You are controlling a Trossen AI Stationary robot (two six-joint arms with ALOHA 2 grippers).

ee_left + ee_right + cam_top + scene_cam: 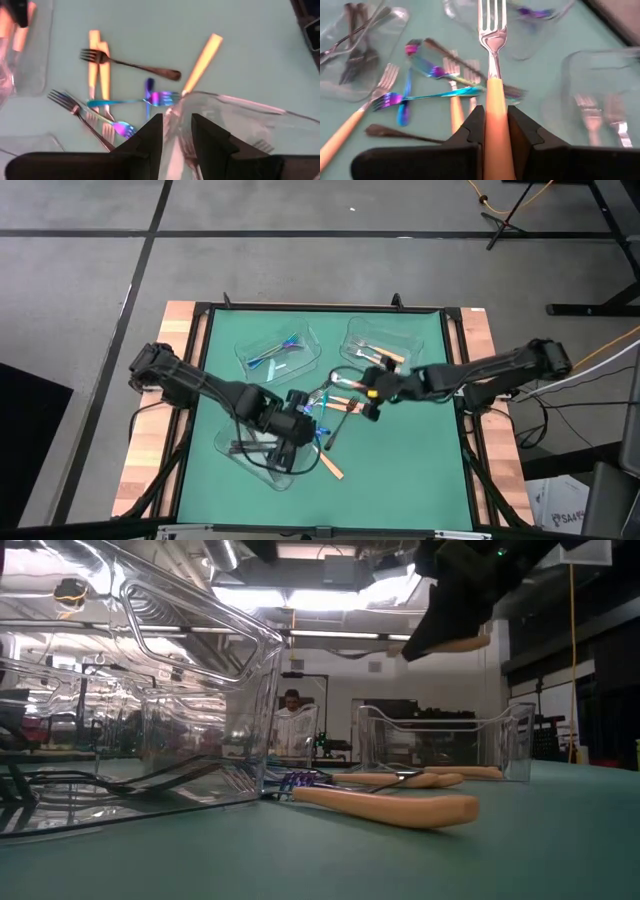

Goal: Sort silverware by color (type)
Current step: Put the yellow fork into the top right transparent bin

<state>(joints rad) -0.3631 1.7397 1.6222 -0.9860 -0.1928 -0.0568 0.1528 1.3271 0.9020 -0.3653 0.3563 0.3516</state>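
My right gripper (368, 402) hangs above the table's middle, shut on an orange-handled fork (492, 60). Below it loose silverware (335, 400) lies in a heap on the green mat: iridescent forks (435, 92), orange-handled pieces (100, 65) and a dark fork (135, 65). My left gripper (175, 135) is open above the rim of the near-left clear tray (250, 455), which holds dark forks (357, 52); it touches nothing that I can see. My right gripper pinches the fork's orange handle (495, 117) between its two fingers. The fingers slant down from the table's right and lie along the handle. The silver tines (490, 17) stick out ahead of the fingertips. The fork is lifted clear of the mat.
A clear tray (280, 350) with iridescent pieces stands at the far left, another (385, 340) with orange-handled forks at the far right. An orange-handled piece (400, 805) lies on the mat beside the near tray. A person stands in the room behind.
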